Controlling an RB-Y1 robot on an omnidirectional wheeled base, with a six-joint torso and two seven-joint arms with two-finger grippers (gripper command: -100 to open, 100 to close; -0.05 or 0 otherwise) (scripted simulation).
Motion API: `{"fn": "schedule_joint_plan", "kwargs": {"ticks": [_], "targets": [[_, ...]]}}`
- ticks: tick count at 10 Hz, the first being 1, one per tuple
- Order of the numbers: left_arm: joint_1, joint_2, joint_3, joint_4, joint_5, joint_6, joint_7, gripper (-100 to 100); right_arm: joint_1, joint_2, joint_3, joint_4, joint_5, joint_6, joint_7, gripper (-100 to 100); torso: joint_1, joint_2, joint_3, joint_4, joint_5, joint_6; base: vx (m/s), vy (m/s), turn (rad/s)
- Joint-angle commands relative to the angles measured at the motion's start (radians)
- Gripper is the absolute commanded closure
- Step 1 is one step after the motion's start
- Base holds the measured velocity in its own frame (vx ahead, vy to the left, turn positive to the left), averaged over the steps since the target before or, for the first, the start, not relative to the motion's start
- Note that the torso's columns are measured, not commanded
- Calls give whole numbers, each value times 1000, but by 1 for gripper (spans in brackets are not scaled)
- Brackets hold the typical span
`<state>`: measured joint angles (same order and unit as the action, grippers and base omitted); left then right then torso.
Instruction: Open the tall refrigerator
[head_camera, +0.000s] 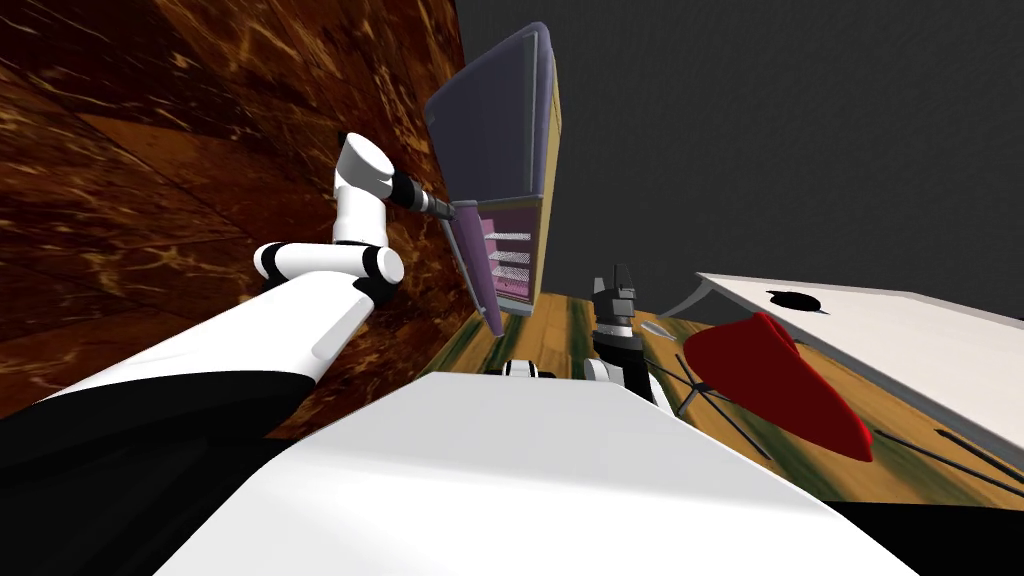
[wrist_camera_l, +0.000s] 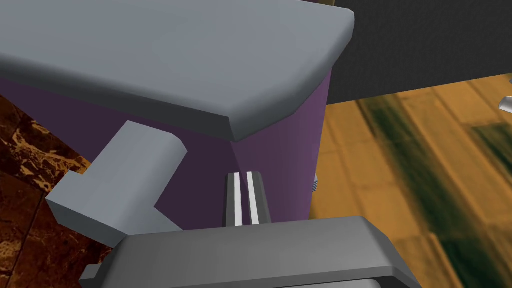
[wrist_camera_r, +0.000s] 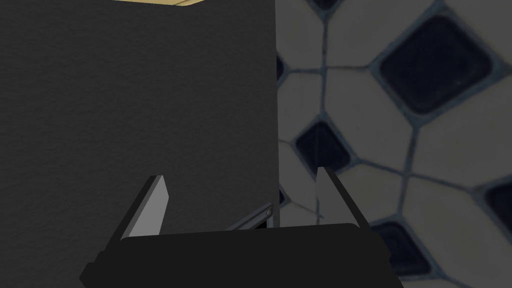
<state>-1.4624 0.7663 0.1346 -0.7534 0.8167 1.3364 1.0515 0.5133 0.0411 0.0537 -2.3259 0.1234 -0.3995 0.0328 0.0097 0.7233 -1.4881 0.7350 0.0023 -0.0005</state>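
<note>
The tall refrigerator stands against the dark wall, with grey-purple doors. Its lower door is swung out, and white shelves show inside. My left arm reaches to the top corner of that lower door, where my left gripper sits. In the left wrist view my left gripper is shut with nothing between its fingers. It points at a purple door face, under a grey door panel. A grey handle block lies just beside the fingers. My right gripper is held out in front of me and stands open and empty.
A brown marbled wall runs along my left arm's side. A red shape on thin black legs and a white tabletop stand to the right. Striped wooden floor lies in front of the refrigerator.
</note>
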Motion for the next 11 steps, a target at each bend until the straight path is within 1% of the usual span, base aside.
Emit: {"fn": "schedule_joint_plan", "kwargs": {"ticks": [1,3,4,5,6,7,8,9,11], "targets": [[2,7,21,1,12,-21,1,-100,0,0,0,0,0,0,0,0,-11,-1,1,-2,-2,0,20,113,86],[6,14,38,0,19,-39,4,-100,1,0,0,0,0,0,0,0,-11,-5,-3,-2,-4,5,52,134,57],[5,8,29,21,20,-19,-5,-100,0,0,0,0,0,0,0,0,-9,-8,-6,-2,-4,6,-12,41,31],[6,7,30,25,22,-16,-7,-100,0,1,0,0,0,0,0,0,-11,-8,-6,-4,-4,6,-43,0,37],[7,6,29,25,23,-9,-6,100,0,1,1,0,0,0,0,0,-10,-9,-6,-6,-3,6,-39,-5,22],[4,1,34,20,43,10,-20,100,0,1,1,0,0,0,0,0,-8,-6,-3,-5,-2,4,-60,153,2],[4,1,34,20,43,10,-20,100,0,0,0,0,0,0,0,0,1,-4,-2,-4,0,5,-17,203,-56],[3,-2,36,17,52,18,-27,100,0,0,0,0,0,0,0,0,2,-5,-3,-3,2,2,-20,190,-35],[1,-7,41,13,71,33,-41,100,0,0,0,0,0,0,0,0,0,-4,-3,-4,1,1,-44,223,-18]]}}
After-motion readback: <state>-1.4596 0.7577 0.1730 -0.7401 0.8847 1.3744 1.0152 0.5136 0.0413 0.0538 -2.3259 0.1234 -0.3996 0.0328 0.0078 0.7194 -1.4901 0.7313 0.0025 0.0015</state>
